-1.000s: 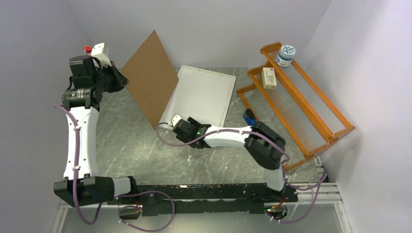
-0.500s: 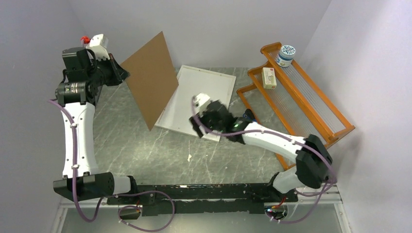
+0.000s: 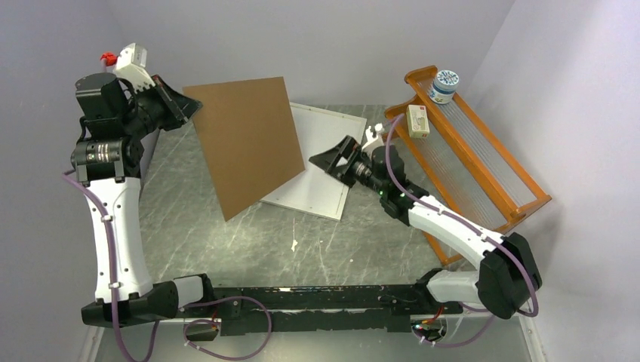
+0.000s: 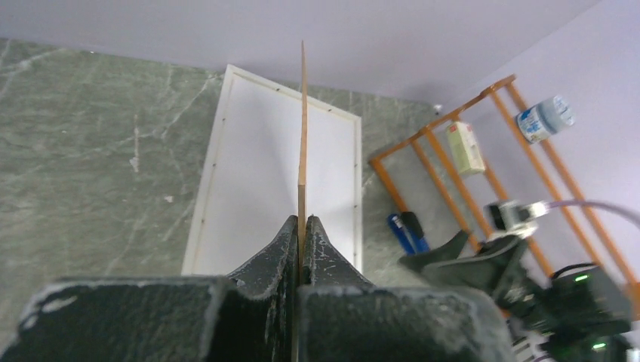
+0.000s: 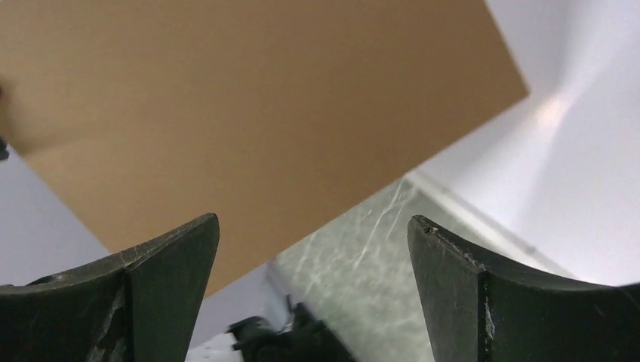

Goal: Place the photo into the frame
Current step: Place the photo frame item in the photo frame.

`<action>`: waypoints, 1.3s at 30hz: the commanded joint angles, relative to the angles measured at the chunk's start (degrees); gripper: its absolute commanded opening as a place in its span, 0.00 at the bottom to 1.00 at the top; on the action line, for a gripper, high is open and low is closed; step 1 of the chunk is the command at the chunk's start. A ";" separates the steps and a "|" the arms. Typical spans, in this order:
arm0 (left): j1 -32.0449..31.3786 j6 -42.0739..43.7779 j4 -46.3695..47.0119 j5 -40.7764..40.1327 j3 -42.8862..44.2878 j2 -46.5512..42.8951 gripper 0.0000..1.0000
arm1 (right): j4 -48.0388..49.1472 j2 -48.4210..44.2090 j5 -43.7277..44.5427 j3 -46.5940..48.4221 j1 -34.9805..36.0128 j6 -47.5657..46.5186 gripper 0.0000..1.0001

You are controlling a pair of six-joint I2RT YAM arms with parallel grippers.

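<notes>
The frame [image 3: 302,205] lies flat on the marbled table, its thin pale rim [image 4: 213,162] around a plain white inner surface. No printed side of the photo shows, and I cannot tell whether that white surface is its back. My left gripper [image 3: 185,109] is shut on the edge of the brown backing board [image 3: 249,143], which it holds up in the air over the frame's left part. In the left wrist view the board [image 4: 303,113] stands edge-on between the pinched jaws [image 4: 302,222]. My right gripper [image 3: 321,160] hovers over the frame's right side, open and empty [image 5: 313,222], facing the board [image 5: 249,98].
An orange wooden rack [image 3: 468,151] stands at the right with a white jar [image 3: 444,85] and a small box [image 3: 417,121] on it. A blue item [image 4: 400,230] lies at its foot. A small white scrap [image 3: 293,245] lies on the table in front of the frame.
My left arm has lifted the board and turned it more face-on. My right gripper has left the frame's near-left corner, turned and moved upward, and opened wide.
</notes>
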 commanded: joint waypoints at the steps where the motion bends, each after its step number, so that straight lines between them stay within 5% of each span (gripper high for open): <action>1: 0.17 -11.16 7.84 -4.27 0.07 -2.22 0.02 | 10.17 -1.26 1.98 -6.99 3.28 22.11 0.99; 9: 0.17 -23.70 11.69 -11.64 -3.41 -6.82 0.03 | 20.22 0.00 10.34 -12.83 10.00 36.37 0.99; 23: 0.25 -34.87 17.32 -13.12 -8.30 -13.48 0.03 | 37.97 8.77 10.37 -8.64 11.69 49.97 0.94; 30: 0.18 -38.82 17.47 -12.38 -13.01 -17.74 0.03 | 58.43 14.05 11.78 -7.91 10.12 49.36 0.66; 35: 0.21 -39.36 14.25 -11.78 -16.06 -20.41 0.03 | 54.92 11.26 9.53 -7.33 8.23 43.33 0.33; 37: 0.17 -38.06 10.40 -11.94 -16.46 -21.28 0.12 | 49.51 8.10 8.64 -8.04 7.17 40.09 0.12; 39: 0.17 -35.77 6.97 -12.17 -16.74 -21.79 0.32 | 42.84 4.21 7.20 -8.53 5.30 36.46 0.00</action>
